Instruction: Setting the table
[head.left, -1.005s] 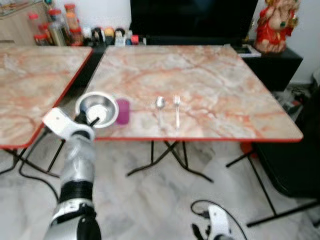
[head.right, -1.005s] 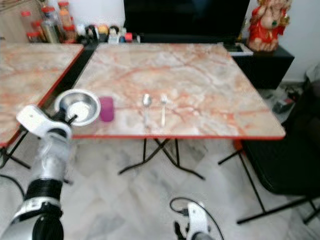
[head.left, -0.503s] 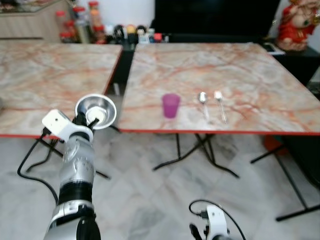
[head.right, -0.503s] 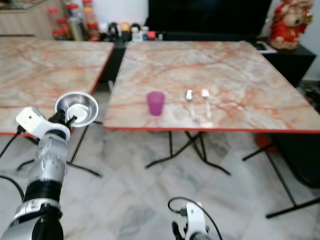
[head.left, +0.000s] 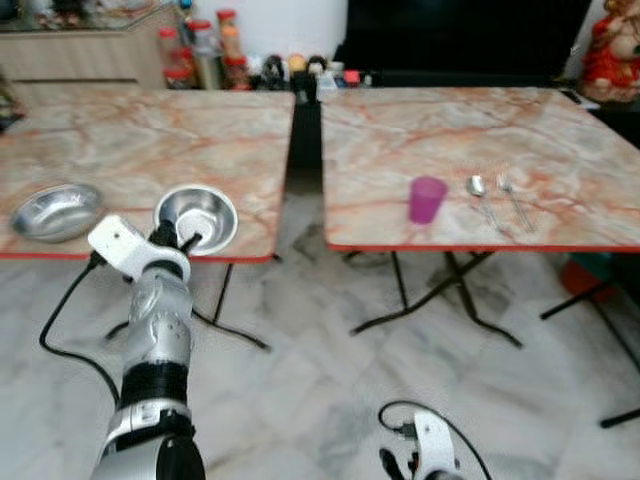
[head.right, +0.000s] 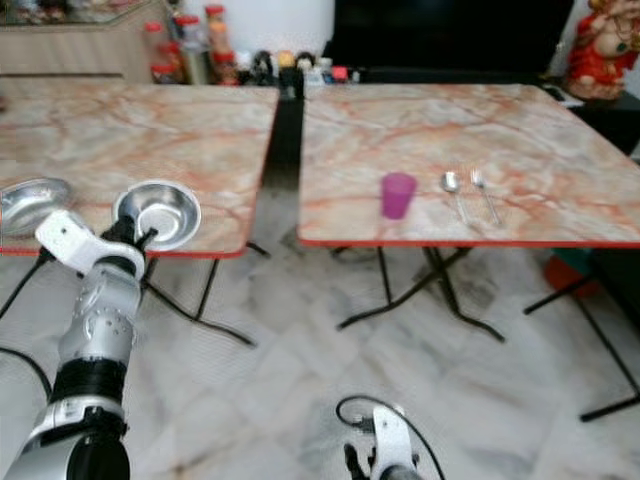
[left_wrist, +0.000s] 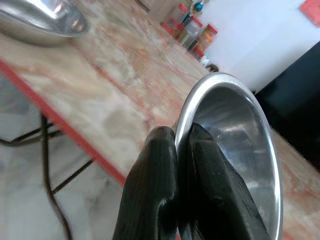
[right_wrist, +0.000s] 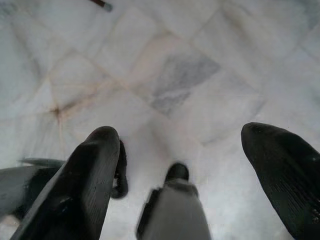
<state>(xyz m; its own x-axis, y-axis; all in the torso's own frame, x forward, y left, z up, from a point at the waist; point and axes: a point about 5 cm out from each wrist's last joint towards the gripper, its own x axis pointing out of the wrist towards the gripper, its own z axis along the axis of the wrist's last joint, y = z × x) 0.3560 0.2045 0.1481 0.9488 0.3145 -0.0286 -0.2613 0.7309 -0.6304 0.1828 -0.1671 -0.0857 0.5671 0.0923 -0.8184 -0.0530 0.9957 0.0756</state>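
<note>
Steel bowl (head.left: 197, 218) rides clamped by its rim in the left gripper (left_wrist: 176, 150), fingers pinched tight, raised at the near edge of the left surface (head.left: 140, 140), likely bound for the area by the other steel bowl. Right gripper (right_wrist: 182, 165) hangs spread wide and empty over the floor.

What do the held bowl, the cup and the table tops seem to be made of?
The bowl, pinched at its rim by the left gripper, looks like polished steel: silvery, with bright reflections. The cup looks like plastic: purple and matte, perhaps slightly translucent. The table tops show a glossy marble pattern with orange veins; the thin red edge suggests laminate, not stone.
</note>
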